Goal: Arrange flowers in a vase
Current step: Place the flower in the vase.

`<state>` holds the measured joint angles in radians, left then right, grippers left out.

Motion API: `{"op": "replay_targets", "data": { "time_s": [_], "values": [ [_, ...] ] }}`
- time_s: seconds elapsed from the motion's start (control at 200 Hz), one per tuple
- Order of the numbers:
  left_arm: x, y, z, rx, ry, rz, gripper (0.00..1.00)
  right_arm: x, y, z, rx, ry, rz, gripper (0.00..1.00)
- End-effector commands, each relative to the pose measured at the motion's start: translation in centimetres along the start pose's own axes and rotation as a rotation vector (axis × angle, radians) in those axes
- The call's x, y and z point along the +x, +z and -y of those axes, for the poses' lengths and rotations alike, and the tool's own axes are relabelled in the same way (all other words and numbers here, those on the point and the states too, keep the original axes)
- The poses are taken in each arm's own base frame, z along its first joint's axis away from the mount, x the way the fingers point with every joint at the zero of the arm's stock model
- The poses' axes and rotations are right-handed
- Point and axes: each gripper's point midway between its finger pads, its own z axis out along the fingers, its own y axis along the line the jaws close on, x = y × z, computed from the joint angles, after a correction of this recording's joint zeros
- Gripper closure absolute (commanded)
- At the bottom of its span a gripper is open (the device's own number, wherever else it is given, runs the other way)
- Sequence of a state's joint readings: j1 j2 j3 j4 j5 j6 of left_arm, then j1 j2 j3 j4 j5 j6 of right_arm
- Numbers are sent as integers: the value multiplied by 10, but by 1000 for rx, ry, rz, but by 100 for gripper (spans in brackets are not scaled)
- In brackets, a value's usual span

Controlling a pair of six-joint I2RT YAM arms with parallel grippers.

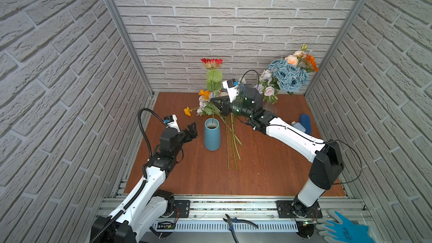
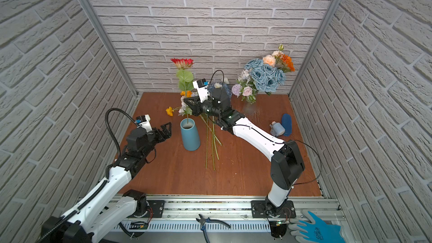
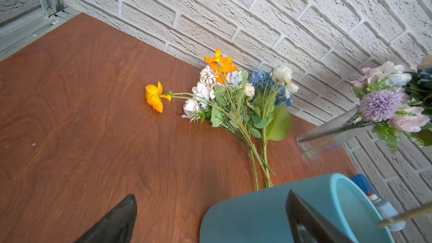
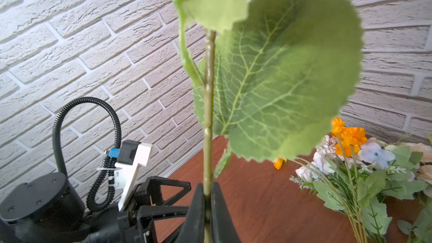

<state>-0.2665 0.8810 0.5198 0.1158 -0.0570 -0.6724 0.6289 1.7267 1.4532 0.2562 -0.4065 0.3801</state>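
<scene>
Over wood-grain table (image 4: 268,197), right hand (image 4: 207,191) pinches knobbly stem (image 4: 208,113).

Pliers (image 1: 231,221) and a blue glove (image 1: 343,228) lie on the front rail (image 1: 233,206); a small bottle (image 1: 298,126) lies on the table (image 1: 268,171).

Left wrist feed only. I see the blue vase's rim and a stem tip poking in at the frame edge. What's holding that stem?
Observer: The right hand, shut on the stem below its big leaves. It belongs to the red flower.
Operator: Is it in yet?
Observer: Yes; in both top views the stem's lower end goes into the mouth of the blue vase.
Operator: And the left hand, touching the vase?
Observer: No; it is open, beside the vase with a gap.
</scene>
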Motion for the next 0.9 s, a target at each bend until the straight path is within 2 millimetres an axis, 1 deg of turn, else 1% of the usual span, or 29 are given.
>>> {"op": "replay_targets", "data": {
  "time_s": [0.0,0.055,0.19,0.35,0.485,0.59,0.705,0.8,0.895],
  "values": [
    [-10,-2,4,27,-9,44,2,-5,8,-7,-51,-87,74,94],
    [-10,-3,4,27,-8,46,2,4,11,-6,-55,-84,48,94],
    [-10,-3,4,25,-8,47,2,35,15,-3,-41,-88,-26,94],
    [-10,0,4,30,-17,47,2,71,16,0,0,-116,-120,90],
    [-10,2,7,40,-23,42,2,92,13,1,26,-136,-181,86],
    [-11,2,8,45,-28,42,2,101,10,2,44,-158,-214,83],
    [-12,2,9,48,-29,43,2,106,6,4,69,-182,-243,80],
    [-12,1,9,50,-31,44,2,106,2,4,77,-183,-248,76],
    [-13,1,9,50,-33,46,2,100,-3,2,84,-188,-236,74]
  ]
}}
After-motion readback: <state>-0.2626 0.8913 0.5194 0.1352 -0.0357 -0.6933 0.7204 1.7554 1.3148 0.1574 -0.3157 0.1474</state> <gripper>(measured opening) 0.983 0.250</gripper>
